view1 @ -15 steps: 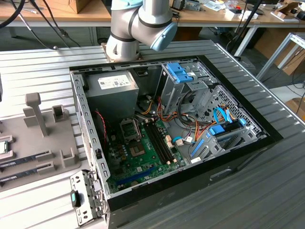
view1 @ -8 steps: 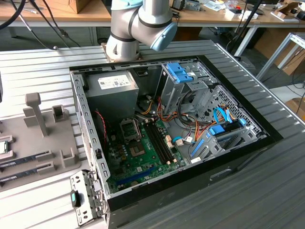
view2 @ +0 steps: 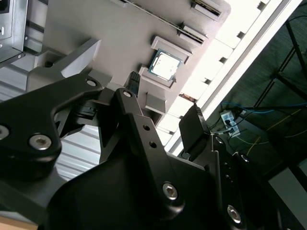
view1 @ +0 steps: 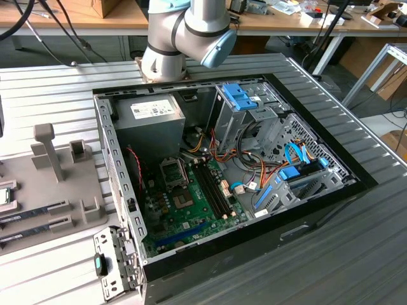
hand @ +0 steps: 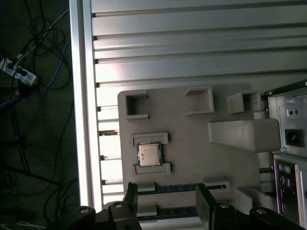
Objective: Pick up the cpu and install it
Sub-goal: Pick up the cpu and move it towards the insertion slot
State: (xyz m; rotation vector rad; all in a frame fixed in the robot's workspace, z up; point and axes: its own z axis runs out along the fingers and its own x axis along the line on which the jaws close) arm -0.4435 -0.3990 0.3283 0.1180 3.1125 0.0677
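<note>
— Where is the small flat square cpu (hand: 149,154) with the silver-grey metal top and thin green rim?

— It lies flat on the light grey moulded plastic holder tray (hand: 192,148), in a shallow recess between two low raised brackets. Nothing touches it.

— And the black two-finger gripper (hand: 166,191)?

— It hangs over the tray, clear of the chip. The fingers (hand: 130,190) are spread wide with nothing between them. In the first wrist view their tips lie over the long narrow memory sticks (hand: 168,188), which sit in slots just beside the chip's recess.

— What else is around?

— In the exterior view, the open black desktop computer case (view1: 331,210) stands to the exterior view's right of the tray. Its green motherboard (view1: 191,213) carries a metal-framed socket (view1: 173,171). The silver-and-blue arm joint (view1: 184,32) rises behind the case.
</note>
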